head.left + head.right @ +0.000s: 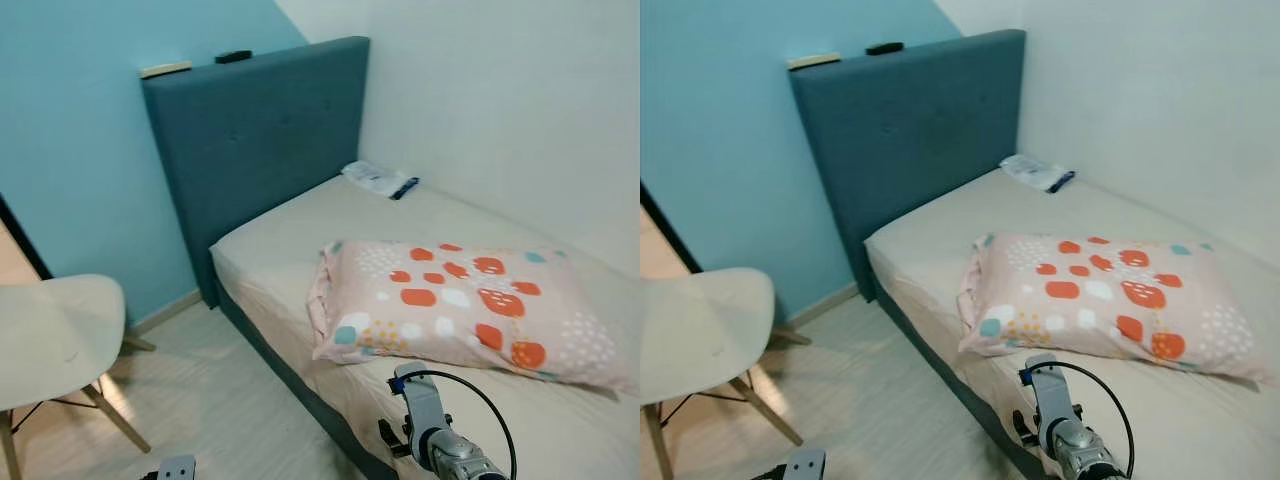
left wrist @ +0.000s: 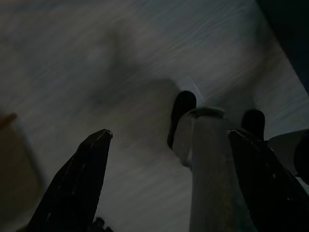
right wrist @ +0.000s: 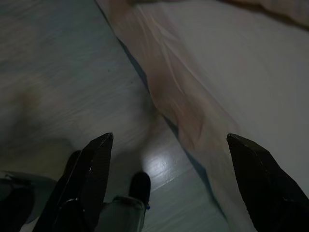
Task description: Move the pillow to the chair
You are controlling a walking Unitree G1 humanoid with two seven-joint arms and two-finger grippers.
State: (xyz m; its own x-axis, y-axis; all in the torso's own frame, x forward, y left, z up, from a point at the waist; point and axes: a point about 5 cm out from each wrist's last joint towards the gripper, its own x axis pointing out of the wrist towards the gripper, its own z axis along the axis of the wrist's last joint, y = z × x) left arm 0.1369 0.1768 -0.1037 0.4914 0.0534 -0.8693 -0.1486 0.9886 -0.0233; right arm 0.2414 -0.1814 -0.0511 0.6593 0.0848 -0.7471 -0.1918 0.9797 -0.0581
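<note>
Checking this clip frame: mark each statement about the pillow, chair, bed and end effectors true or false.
1. The pillow lies on the bed. True.
2. The pillow is already on the chair. False: the chair seat is bare and the pillow is on the bed.
3. The chair stands on the floor to the robot's left of the bed. True.
4. The right end effector is shut on the pillow. False: its fingers are spread wide over the bed edge and floor, holding nothing.
5. A small packet lies on the bed near the headboard. True.
6. The left end effector is gripping the chair. False: it is open, pointing at the floor.
</note>
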